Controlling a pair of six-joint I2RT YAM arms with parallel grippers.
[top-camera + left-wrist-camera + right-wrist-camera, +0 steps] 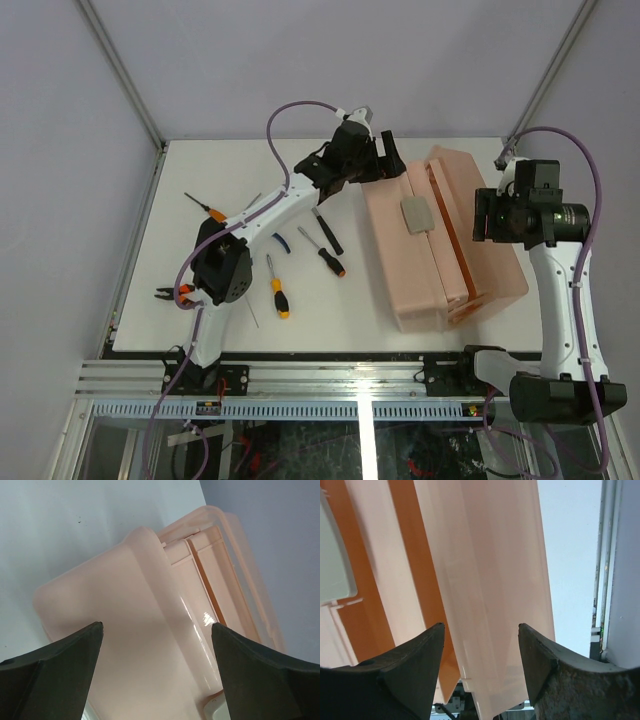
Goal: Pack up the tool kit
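Left pincer (155, 635) hovers spread at the toolbox's (100, 595) far left corner.

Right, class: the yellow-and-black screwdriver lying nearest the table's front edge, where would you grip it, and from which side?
Take the screwdriver by its thick handle, coming straight down with jaws across it: it lies flat on the table, with its thin shaft pointing away from the arms.

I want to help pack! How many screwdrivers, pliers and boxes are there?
Screwdrivers: 3
Pliers: 1
Box: 1
Total: 5
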